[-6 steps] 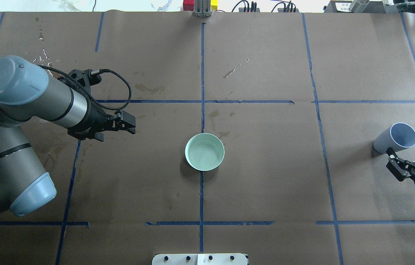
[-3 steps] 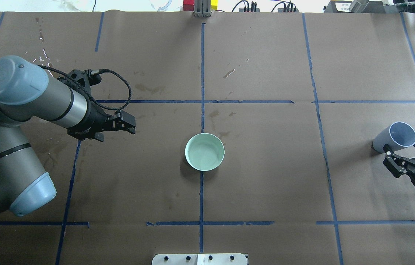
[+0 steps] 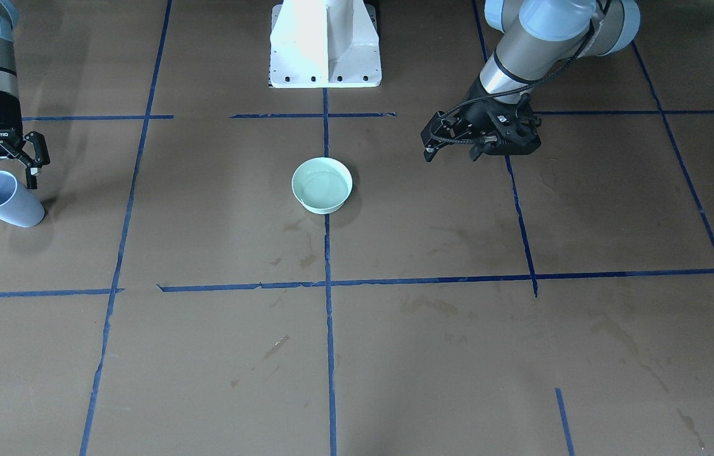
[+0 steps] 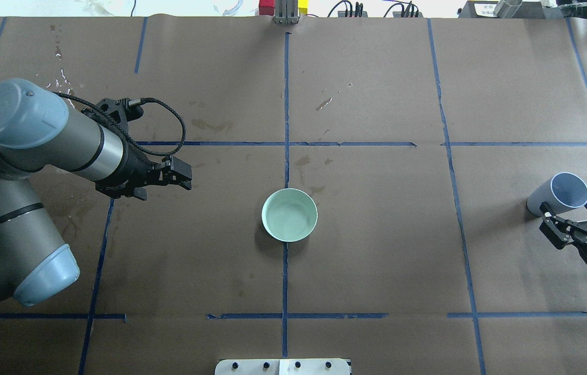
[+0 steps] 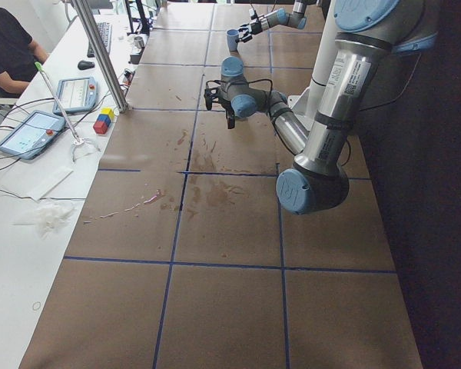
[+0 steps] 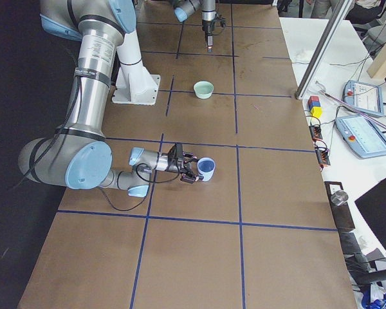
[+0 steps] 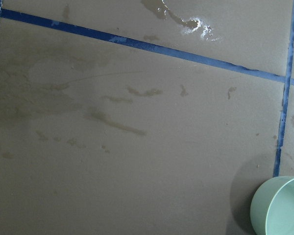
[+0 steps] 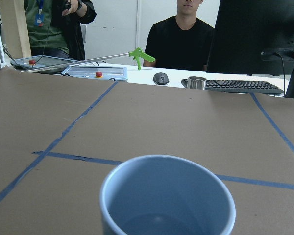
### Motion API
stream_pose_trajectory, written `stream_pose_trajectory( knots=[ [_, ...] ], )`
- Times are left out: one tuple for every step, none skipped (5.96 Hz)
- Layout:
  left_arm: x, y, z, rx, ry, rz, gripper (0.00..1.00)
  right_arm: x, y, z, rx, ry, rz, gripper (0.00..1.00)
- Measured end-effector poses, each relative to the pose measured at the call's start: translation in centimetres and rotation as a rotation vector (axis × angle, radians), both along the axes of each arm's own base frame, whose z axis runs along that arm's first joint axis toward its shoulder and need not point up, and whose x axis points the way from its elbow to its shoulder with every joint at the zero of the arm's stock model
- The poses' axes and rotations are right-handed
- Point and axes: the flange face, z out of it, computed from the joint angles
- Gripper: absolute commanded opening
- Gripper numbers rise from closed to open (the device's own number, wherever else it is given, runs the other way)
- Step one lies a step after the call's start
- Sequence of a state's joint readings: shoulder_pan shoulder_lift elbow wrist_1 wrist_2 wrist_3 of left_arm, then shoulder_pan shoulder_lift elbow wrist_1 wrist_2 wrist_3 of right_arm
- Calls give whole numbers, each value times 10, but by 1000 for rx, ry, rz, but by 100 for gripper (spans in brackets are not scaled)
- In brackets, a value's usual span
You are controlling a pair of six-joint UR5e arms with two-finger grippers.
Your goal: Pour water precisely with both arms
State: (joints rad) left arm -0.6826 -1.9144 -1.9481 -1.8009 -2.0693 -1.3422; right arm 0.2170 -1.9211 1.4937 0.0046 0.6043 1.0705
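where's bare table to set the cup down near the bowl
Bare paper lies on both sides of the green bowl: between it and the left gripper, and the wider stretch toward the blue cup. It is crowded only at the cup, where the right gripper sits.

- Left arm [image 4: 38, 140] reaches in from the side, its gripper [image 4: 181, 174] low over the table, fingers wide open.
- Right gripper [image 4: 577, 224] fingers spread wide, wrist horizontal.
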Motion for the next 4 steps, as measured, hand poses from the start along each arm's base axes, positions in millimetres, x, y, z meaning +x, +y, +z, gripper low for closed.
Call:
stream_pose_trajectory(
  knots=[
    [0,0,0,0,0,0,100,-1,-2,0,-1,2,-3,99],
    [0,0,0,0,0,0,100,-2,-4,-1,0,5,-5,99],
    [0,0,0,0,0,0,100,-3,-6,-2,0,7,-8,99],
    [0,0,0,0,0,0,100,-3,-7,-3,0,9,-10,99]
  ],
)
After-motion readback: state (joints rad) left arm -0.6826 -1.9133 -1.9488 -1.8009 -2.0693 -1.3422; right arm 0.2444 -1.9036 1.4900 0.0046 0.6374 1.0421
